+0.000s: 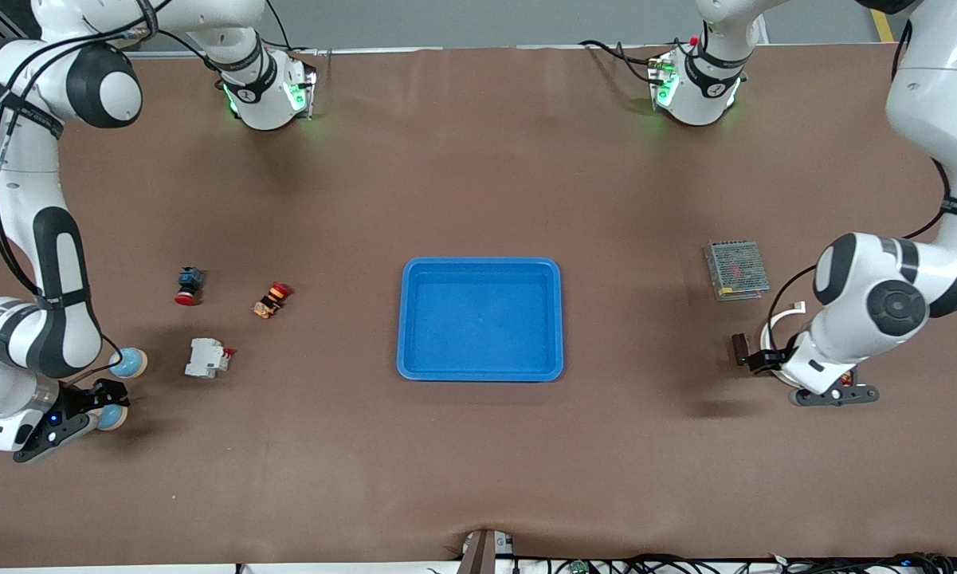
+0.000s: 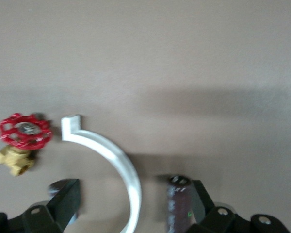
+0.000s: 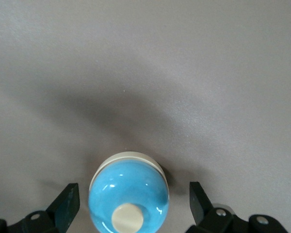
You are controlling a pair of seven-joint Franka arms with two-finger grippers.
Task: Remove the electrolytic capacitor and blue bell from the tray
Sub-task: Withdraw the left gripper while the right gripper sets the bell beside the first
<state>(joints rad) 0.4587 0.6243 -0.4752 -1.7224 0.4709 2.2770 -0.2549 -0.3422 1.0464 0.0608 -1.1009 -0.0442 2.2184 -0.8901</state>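
A dark cylindrical capacitor [image 1: 739,348] lies on the brown table at the left arm's end. In the left wrist view the capacitor [image 2: 178,204] lies right against one finger [image 2: 200,196]. My left gripper [image 1: 757,359] is open and well above it, and a white curved bracket [image 2: 111,158] lies between the fingers. A blue bell [image 1: 114,416] with a cream knob sits at the right arm's end. My right gripper [image 1: 110,405] is open and low around it. In the right wrist view the bell [image 3: 128,196] sits between the fingers, clear of both.
A blue tray [image 1: 402,319] lies mid-table. A second blue bell [image 1: 130,363], a white breaker [image 1: 207,358] and two red-capped switches [image 1: 189,285] [image 1: 272,300] lie near the right gripper. A metal power supply [image 1: 736,269] and a red-handled brass valve [image 2: 22,141] lie near the left gripper.
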